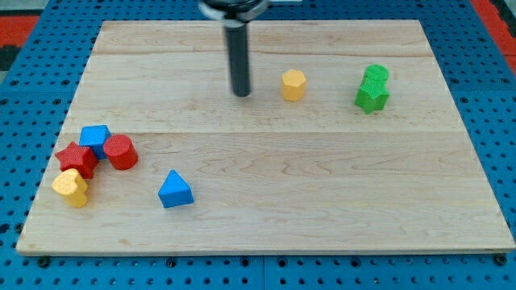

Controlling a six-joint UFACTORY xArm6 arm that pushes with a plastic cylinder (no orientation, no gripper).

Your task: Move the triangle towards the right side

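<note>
A blue triangle block [175, 190] lies on the wooden board [322, 177] at the view's lower left. My tip [241, 93] touches the board in the upper middle, well above and to the right of the triangle, not touching any block. A yellow hexagon block [293, 84] sits just to the right of my tip.
At the left edge a blue block [95, 138], a red round block [120, 151], a red star block [76, 159] and a yellow heart block [71, 187] cluster together. Two green blocks [372, 89] stand together at the upper right.
</note>
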